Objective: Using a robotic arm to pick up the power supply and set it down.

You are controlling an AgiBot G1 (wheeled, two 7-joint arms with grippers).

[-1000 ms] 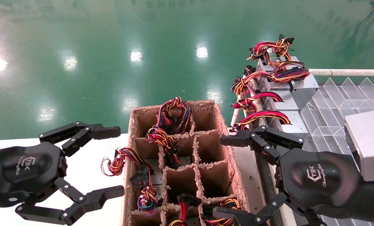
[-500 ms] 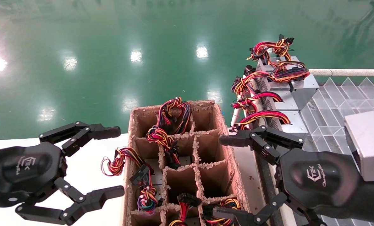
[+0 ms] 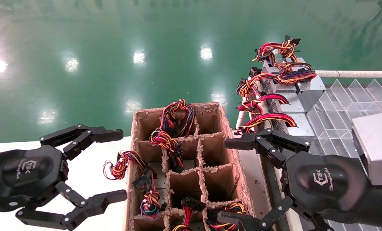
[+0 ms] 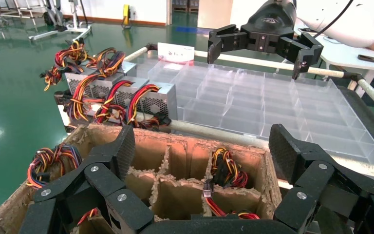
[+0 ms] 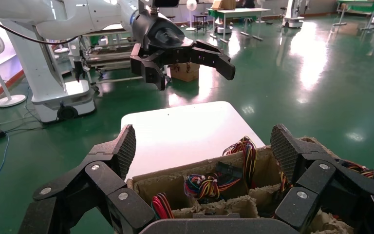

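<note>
Several silver power supplies [image 3: 295,104] with red, yellow and black wire bundles stand in a row on the right, beside a clear tray; the left wrist view shows them too [image 4: 160,100]. More wire bundles [image 3: 165,141] stick out of the cells of a brown cardboard divider carton [image 3: 239,179] in the middle. My left gripper [image 3: 123,163] hangs open on the carton's left, over the white table. On the carton's right my right gripper [image 3: 221,180] is open as well. Neither holds anything. Each wrist view looks between open fingers [image 4: 202,146] [image 5: 203,146] at the carton.
A clear plastic compartment tray [image 3: 345,106] lies at the right behind a pale rail [image 3: 354,74]. The white table [image 3: 88,173] lies under my left gripper. Green shiny floor [image 3: 146,48] fills the far side. The carton's rim [image 4: 195,138] is ragged.
</note>
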